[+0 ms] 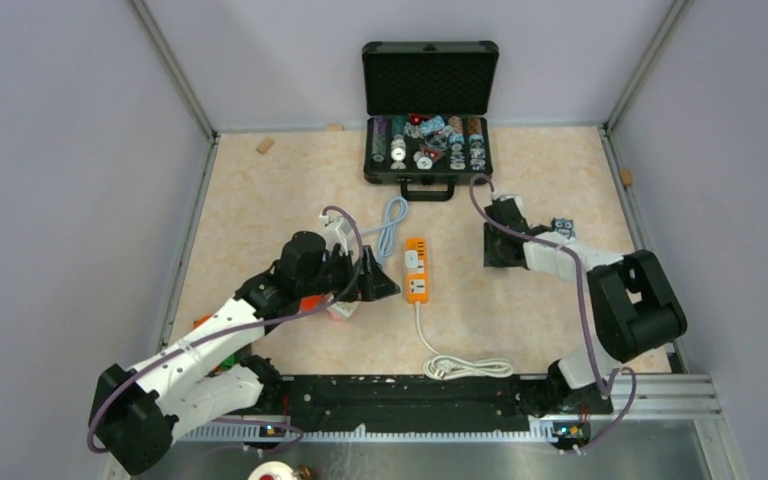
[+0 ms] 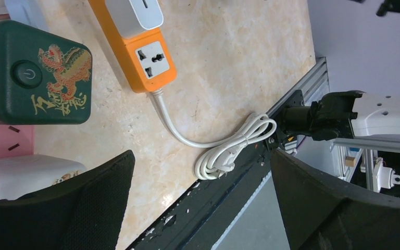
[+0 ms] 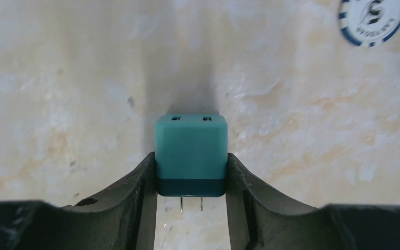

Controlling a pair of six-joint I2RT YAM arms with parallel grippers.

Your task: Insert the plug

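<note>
An orange power strip [image 1: 416, 270] lies mid-table with a white adapter in its far socket; its free socket [image 2: 151, 58] shows in the left wrist view. My right gripper [image 1: 497, 250] stands to the right of the strip, apart from it. In the right wrist view it [image 3: 190, 165] is shut on a teal plug [image 3: 190, 148], two metal prongs pointing back toward the wrist, just above the tabletop. My left gripper [image 1: 380, 282] is open and empty just left of the strip; its fingers [image 2: 88, 208] spread wide.
The strip's white cord lies coiled [image 1: 468, 367] by the near rail. A dark green box [image 2: 34, 73] and pink and white adapters [image 2: 5, 143] sit left of the strip. An open black case [image 1: 428, 150] stands at the back. A poker chip [image 3: 377, 21] lies near the right gripper.
</note>
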